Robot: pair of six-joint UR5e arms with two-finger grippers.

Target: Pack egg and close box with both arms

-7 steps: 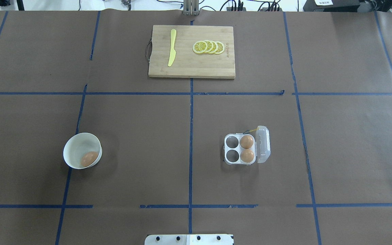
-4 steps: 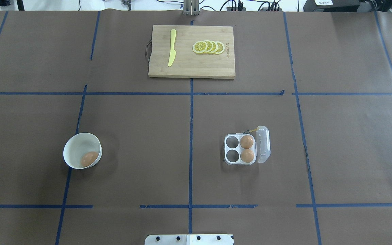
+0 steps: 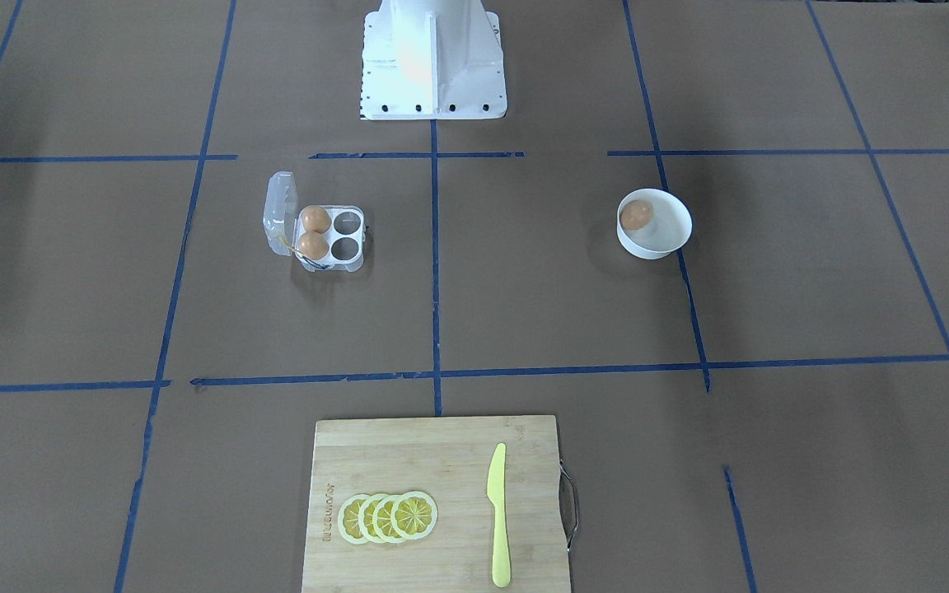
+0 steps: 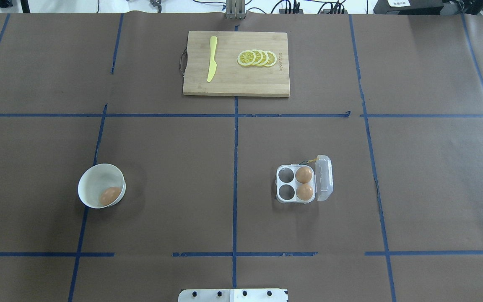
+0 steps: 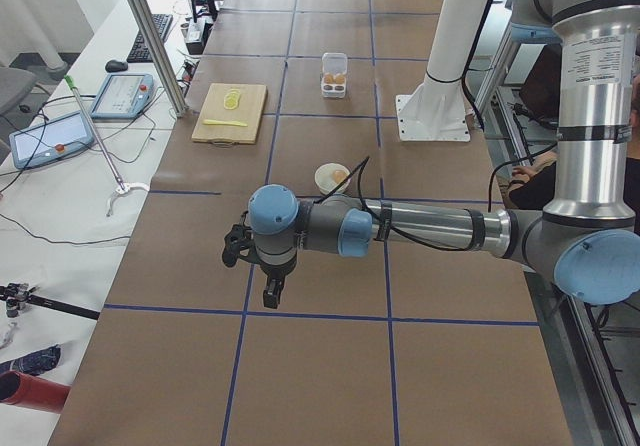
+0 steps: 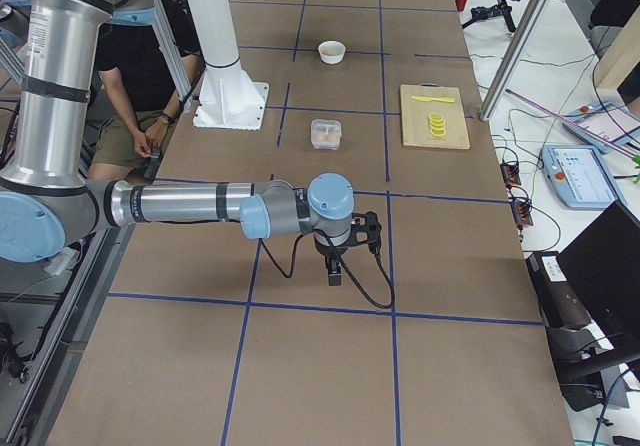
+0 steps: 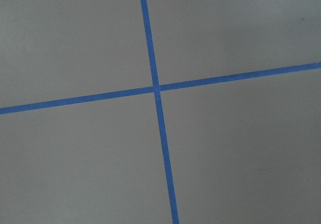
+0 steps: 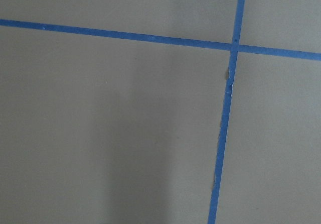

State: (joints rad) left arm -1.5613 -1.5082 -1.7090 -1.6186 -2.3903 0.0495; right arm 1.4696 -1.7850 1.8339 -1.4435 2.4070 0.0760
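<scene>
**Egg in the bowl, box open, both arms far out**

The egg (image 4: 110, 195) to be packed lies in the bowl (image 4: 95, 181), well apart from the box (image 4: 285, 183), on the robot's left of it. The box stands on the table (image 4: 183, 138) with its lid (image 4: 324, 178) swung open on the side away from the bowl. Two eggs (image 4: 304, 174) (image 4: 305, 192) fill the cells next to the lid, and the two empty cells face the bowl. I judge that a carry from the bowl's side would reach a free cell without crossing the lid. A board (image 4: 241, 82) lies beyond the box, away from the robot and off that path.

Neither arm is near the box. The left arm (image 5: 420, 228) reaches high over bare table, farther from the box than the bowl is. The right arm (image 6: 180, 204) does the same on the box's lid side. Each wrist camera sees only brown cover and blue tape.

The left pincer (image 5: 268, 288) and right pincer (image 6: 334, 269) both point down. They show only in the side views, so I cannot tell whether their fingers are apart or together.

Packing has not begun. The left arm looks best placed to fetch the egg, and the right to reach the lid. One risk is the smooth egg rolling in the bowl.
</scene>
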